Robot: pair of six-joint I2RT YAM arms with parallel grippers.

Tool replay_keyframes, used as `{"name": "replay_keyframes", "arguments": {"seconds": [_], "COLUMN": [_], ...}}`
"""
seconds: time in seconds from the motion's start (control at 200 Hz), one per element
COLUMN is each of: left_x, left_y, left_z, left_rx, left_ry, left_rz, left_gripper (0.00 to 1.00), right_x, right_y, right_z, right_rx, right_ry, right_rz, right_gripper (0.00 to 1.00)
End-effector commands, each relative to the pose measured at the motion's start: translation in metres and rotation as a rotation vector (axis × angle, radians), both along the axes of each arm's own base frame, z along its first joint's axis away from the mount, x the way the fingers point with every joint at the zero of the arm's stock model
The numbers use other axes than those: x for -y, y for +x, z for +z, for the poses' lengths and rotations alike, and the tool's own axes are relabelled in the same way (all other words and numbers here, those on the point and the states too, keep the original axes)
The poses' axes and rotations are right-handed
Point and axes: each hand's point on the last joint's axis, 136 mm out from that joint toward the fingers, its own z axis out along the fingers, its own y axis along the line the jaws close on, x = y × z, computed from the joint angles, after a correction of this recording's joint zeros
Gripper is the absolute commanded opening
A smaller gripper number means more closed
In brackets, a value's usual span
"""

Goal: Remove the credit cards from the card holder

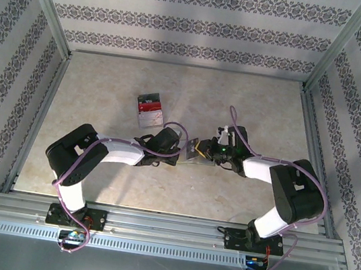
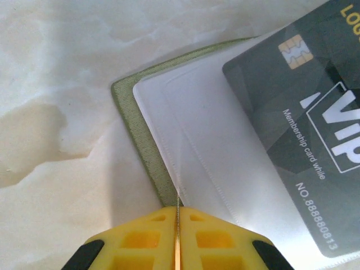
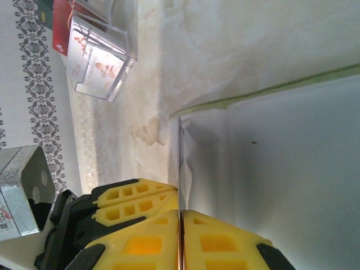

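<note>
The card holder (image 2: 185,146) lies open between both arms at mid-table, with a pale green rim and a white inner sleeve (image 3: 281,169). A dark grey credit card (image 2: 304,112) marked VIP, with a gold chip, sticks halfway out of its pocket (image 1: 196,145). My left gripper (image 2: 177,209) is shut on the sleeve's near edge. Facing it from the right, my right gripper (image 3: 181,212) is shut on a thin stiff sheet seen edge-on, in line with the dark card. More credit cards (image 1: 149,108), the middle one red, sit farther back on the left.
A clear box (image 3: 98,62) with red and white cards stands beyond the holder. A small silver camera (image 3: 22,188) sits on my left gripper. The left fingers (image 3: 121,199) lie right beside my right ones. Metal rails (image 1: 167,225) edge the marble table.
</note>
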Motion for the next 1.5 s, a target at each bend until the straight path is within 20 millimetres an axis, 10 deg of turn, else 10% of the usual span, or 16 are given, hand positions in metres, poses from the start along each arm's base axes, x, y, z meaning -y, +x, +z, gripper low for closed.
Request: {"name": "replay_keyframes", "arguments": {"seconds": [0.0, 0.635, 1.144, 1.494], "left_x": [0.000, 0.002, 0.024, 0.034], "left_y": [-0.005, 0.000, 0.005, -0.029], "left_z": [-0.008, 0.015, 0.140, 0.191], "left_rx": [-0.016, 0.033, 0.254, 0.328], "left_ry": [0.027, 0.027, -0.011, -0.127], "left_rz": [-0.002, -0.028, -0.349, -0.668], "left_gripper": [0.09, 0.22, 0.63, 0.66], "right_x": [0.004, 0.040, 0.028, 0.010], "right_y": [0.002, -0.007, -0.035, -0.064], "right_z": [0.008, 0.015, 0.101, 0.141], "right_rx": [0.037, 0.100, 0.411, 0.565], "right_ry": [0.010, -0.142, -0.179, -0.088], "right_rz": [-0.008, -0.028, 0.246, 0.409], "right_gripper": [0.09, 0.05, 0.04, 0.05]}}
